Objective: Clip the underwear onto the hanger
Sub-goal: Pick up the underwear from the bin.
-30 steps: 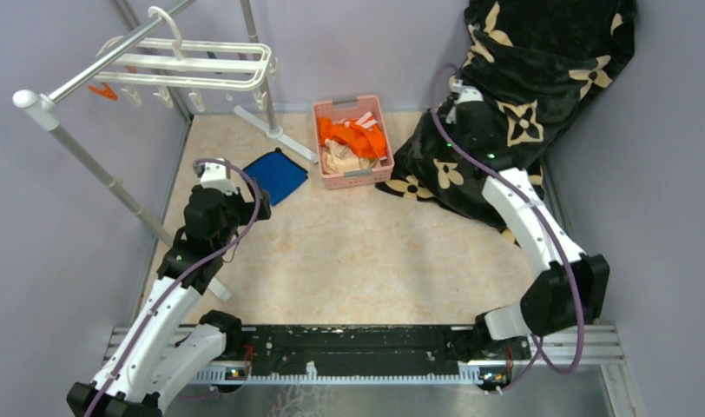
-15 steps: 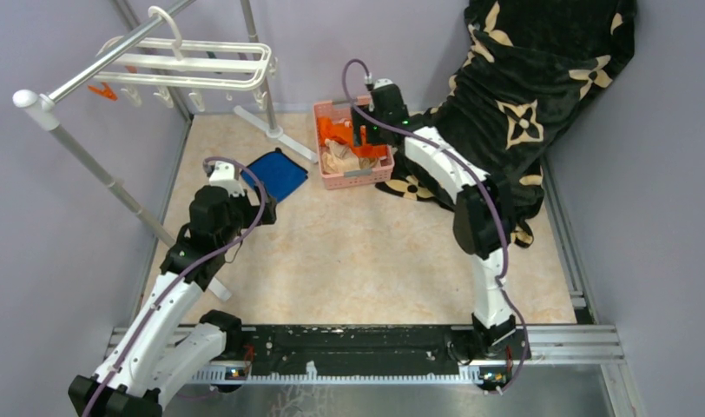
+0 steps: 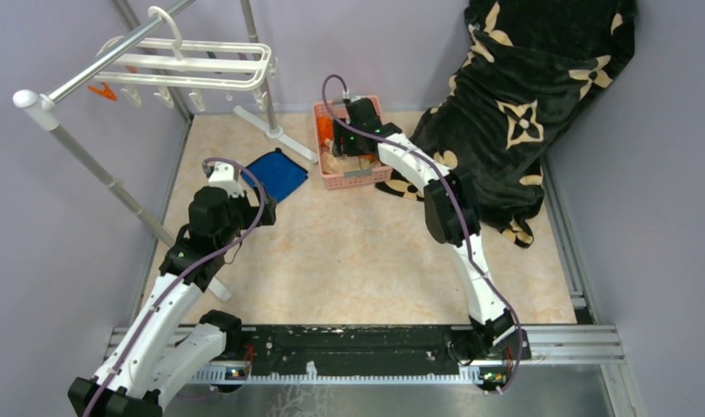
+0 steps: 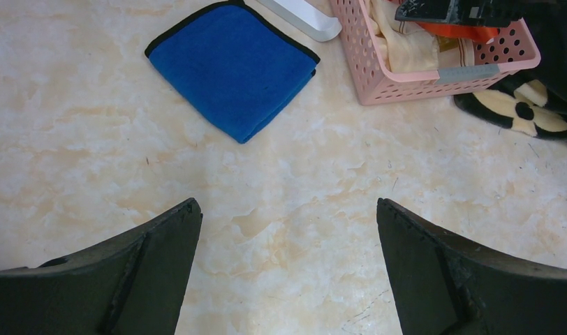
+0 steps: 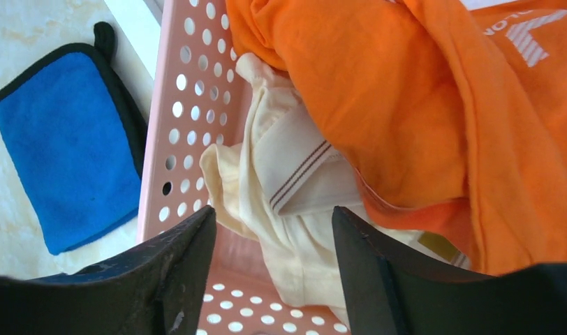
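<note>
Because the underwear (image 5: 288, 188) lies in the pink basket (image 5: 176, 139) half under the orange clothes (image 5: 406, 105), a pinch here may catch orange fabric too, or only a loose fold that slips out (the cloth looks soft). Right fingers (image 5: 176, 272) stand fairly wide, straddling the pale waistband; contact cannot be confirmed, and nothing is gripped. Left fingers (image 4: 148, 272) stand fully wide over the surface (image 4: 288, 209) near the blue cloth (image 4: 232, 66), holding nothing. The hanger (image 3: 193, 65) hangs well apart, far left.
</note>
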Robot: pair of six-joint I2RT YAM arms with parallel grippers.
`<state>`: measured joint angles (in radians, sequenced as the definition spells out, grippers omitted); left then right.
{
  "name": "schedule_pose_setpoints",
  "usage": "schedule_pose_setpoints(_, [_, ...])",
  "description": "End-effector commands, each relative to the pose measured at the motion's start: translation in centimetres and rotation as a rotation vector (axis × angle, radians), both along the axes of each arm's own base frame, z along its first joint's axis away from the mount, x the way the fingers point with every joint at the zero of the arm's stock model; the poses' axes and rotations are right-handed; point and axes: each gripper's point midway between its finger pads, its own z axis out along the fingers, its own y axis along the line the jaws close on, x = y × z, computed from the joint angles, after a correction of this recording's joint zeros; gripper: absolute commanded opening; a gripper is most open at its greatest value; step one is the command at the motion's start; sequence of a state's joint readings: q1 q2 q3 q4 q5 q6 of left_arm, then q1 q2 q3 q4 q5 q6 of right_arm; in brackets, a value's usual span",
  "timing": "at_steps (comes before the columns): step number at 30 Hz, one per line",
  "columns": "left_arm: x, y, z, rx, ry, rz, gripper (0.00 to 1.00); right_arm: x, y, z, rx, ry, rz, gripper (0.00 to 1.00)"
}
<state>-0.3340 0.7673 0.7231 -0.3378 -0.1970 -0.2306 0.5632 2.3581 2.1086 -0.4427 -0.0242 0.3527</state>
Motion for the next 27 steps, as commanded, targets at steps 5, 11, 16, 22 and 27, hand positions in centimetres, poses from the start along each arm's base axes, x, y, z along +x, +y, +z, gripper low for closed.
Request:
schedule_pose_setpoints(5, [0.0, -0.1, 0.9, -0.01, -0.021, -0.008, 0.99, 1.9, 3.0, -0.4, 0.077, -0.024, 0.01, 0.58])
schedule_pose_setpoints(11, [0.0, 0.0, 0.8, -0.007, -0.016, -0.003, 0.99, 2.4, 3.7, -1.1, 0.089, -0.023, 0.031, 0.35])
schedule_pose_setpoints(16, [0.0, 0.1, 0.9, -0.008, -0.02, 0.005, 0.99, 2.6, 3.6, 1.2, 0.088, -0.074, 0.04, 0.0])
schedule_pose_setpoints(22, [-0.1, 0.7, 1.1, -0.009, -0.031, 0.037, 0.99, 2.2, 3.2, 11.2, 0.144, -0.249, 0.064, 0.0])
schedule_pose_setpoints(27, [-0.2, 1.5, 1.4, -0.019, -0.046, 0.088, 0.99, 1.4, 1.9, 18.3, 0.17, -0.365, 0.053, 0.0])
